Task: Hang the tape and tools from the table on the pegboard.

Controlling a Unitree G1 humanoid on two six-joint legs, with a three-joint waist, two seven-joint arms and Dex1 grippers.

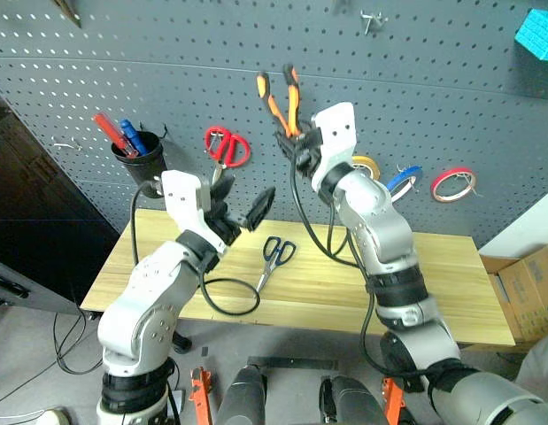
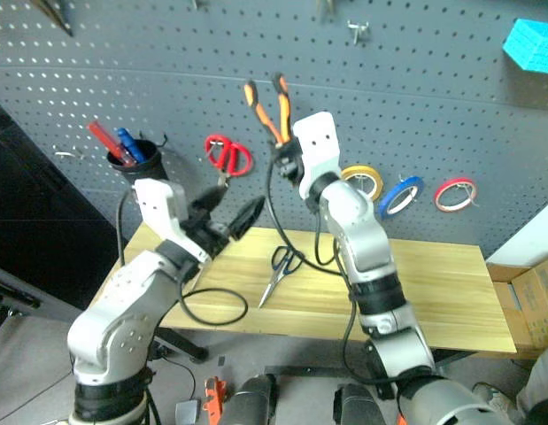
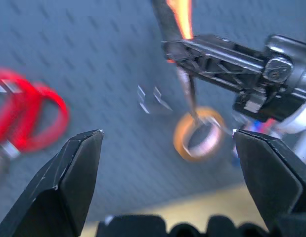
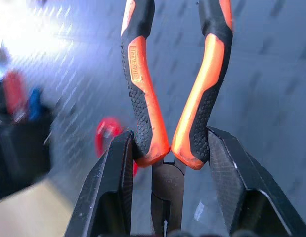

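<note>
My right hand point(image 4: 167, 148) grips the pliers point(image 1: 281, 102) down by the metal end, orange handles sticking up, right in front of the pegboard point(image 1: 433, 88). My left hand point(image 1: 243, 212) is wide open w/ nothing in it, over the worktop point(image 1: 451, 292). I think the pliers could slip, bc I only pinch the low part and the handles spread out. I can spot a free hook near them, but they may miss and drop. The dark scissors point(image 1: 274, 257) lie on the worktop. Blue tape point(image 1: 402, 180) hangs on the board at the right, btw yellow point(image 1: 366, 165) & red rolls point(image 1: 453, 184).
</note>
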